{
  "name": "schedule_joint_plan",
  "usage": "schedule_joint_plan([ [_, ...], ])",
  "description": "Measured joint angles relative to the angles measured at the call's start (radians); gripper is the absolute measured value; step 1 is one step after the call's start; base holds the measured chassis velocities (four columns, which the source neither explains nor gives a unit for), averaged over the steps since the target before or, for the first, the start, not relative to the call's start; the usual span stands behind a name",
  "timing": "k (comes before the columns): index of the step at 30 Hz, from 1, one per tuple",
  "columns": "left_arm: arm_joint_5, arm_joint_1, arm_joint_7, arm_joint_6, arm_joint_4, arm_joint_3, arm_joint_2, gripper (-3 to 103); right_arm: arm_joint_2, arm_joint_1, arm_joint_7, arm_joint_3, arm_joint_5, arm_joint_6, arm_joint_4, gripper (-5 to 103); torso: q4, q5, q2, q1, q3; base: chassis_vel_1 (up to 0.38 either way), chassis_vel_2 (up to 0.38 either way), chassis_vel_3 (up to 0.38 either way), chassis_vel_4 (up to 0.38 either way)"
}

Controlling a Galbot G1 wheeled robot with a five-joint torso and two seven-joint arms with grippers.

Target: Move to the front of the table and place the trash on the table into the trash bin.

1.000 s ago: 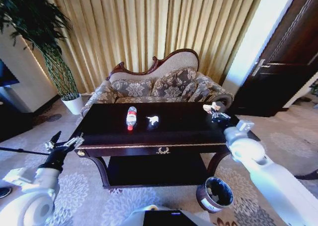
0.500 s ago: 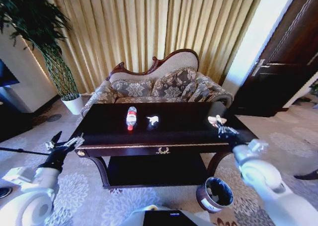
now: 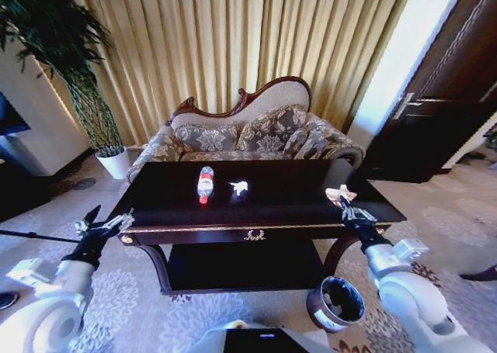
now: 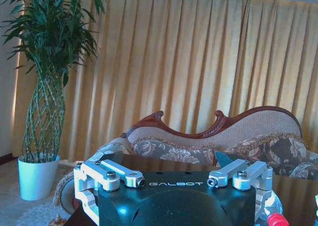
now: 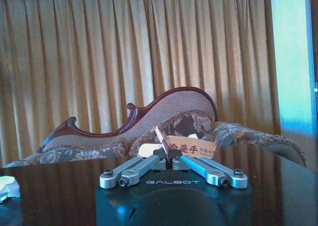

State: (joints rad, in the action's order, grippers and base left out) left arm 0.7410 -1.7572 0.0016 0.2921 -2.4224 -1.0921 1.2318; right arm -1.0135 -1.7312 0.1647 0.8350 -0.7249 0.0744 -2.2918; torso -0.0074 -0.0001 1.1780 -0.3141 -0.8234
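Step now: carrying one bit of trash away from the table [image 3: 287, 205] toward the bin.
Right tool [image 3: 347, 208]: over the table's front right corner, pinched shut on a small pinkish paper scrap [image 3: 339, 194]. In the right wrist view the tool [image 5: 169, 161] has the printed scrap [image 5: 186, 147] sticking up between its closed tips.
Left tool [image 3: 105, 225]: waiting just off the table's front left corner, fingers spread apart, holding nothing.
Trash bin [image 3: 335, 304]: on the carpet, below the front right corner, open at the top.
Bottle [image 3: 205, 184]: lying near the middle of the table, red cap toward the front edge.
White scrap [image 3: 239, 187]: just beside the bottle, on its right side.
Next move, my guess: bring the right tool down and forward until it is right above the bin, then let go.
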Motion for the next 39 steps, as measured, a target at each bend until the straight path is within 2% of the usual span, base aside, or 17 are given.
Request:
schedule_joint_plan([
  [26,-0.003,-0.002,0.003,-0.002,0.002,0.007,0.014,100,-0.018,0.024,-0.016,-0.05,0.029,0.0,0.066,1,-0.0001,-0.0001,0.0,0.001,0.0,0.123,-0.129,-0.123,0.122],
  [34,-0.003,-0.001,0.004,-0.004,0.003,0.001,0.015,100,-0.03,0.04,-0.05,-0.077,0.065,0.021,0.264,1,-0.0002,0.0001,0.0,-0.001,0.0,-0.006,0.006,0.013,-0.004],
  [38,-0.005,-0.001,0.008,-0.007,0.001,0.001,0.021,100,-0.044,0.121,-0.033,-0.15,0.086,0.021,0.484,1,-0.0003,0.0002,0.0,0.0,0.0,0.0,0.0,0.0,0.0],
  [39,-0.005,-0.001,0.008,-0.007,0.001,0.001,0.021,100,-0.044,0.121,-0.033,-0.15,0.086,0.021,0.484,1,-0.0003,0.0002,0.0,0.0,0.0,0.0,0.0,0.0,0.0],
])
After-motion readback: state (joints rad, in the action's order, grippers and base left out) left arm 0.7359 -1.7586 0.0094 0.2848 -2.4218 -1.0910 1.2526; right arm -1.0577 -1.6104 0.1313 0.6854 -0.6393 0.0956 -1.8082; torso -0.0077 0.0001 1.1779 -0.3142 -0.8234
